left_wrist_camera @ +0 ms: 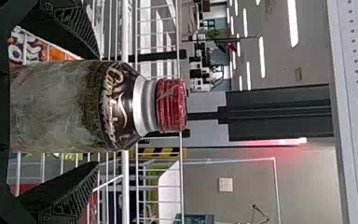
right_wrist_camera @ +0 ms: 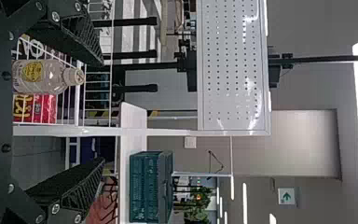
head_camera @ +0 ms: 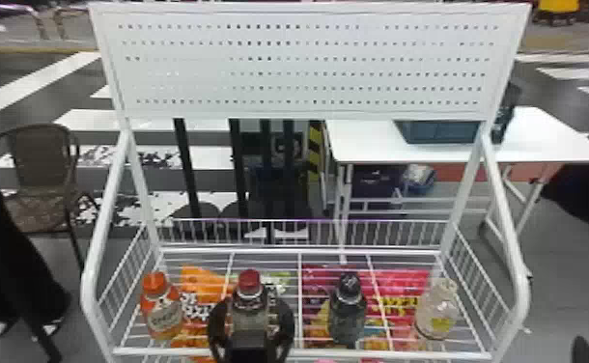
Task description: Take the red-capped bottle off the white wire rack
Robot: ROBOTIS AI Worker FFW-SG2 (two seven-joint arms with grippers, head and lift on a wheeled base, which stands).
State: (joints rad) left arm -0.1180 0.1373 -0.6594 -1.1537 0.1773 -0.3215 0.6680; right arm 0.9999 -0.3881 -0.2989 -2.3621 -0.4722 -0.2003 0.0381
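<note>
The red-capped bottle [head_camera: 249, 284] stands upright on the white wire rack [head_camera: 303, 354], left of centre. My left gripper [head_camera: 251, 300] is at it in the head view, one finger on each side. In the left wrist view the same bottle [left_wrist_camera: 74, 106] lies between the parted fingers of my left gripper [left_wrist_camera: 97, 110], which are not closed on it. A dark tip of my right gripper [head_camera: 583, 351] shows at the head view's lower right corner. In the right wrist view my right gripper [right_wrist_camera: 103, 111] stands open with nothing held, a clear bottle [right_wrist_camera: 42, 77] beyond it.
An orange-capped bottle [head_camera: 160, 309] stands left of the red-capped one; a black-capped bottle [head_camera: 348, 309] and the clear bottle [head_camera: 436, 309] stand to its right. Snack bags [head_camera: 399, 294] lie under the wires. A white perforated panel [head_camera: 303, 62] rises behind.
</note>
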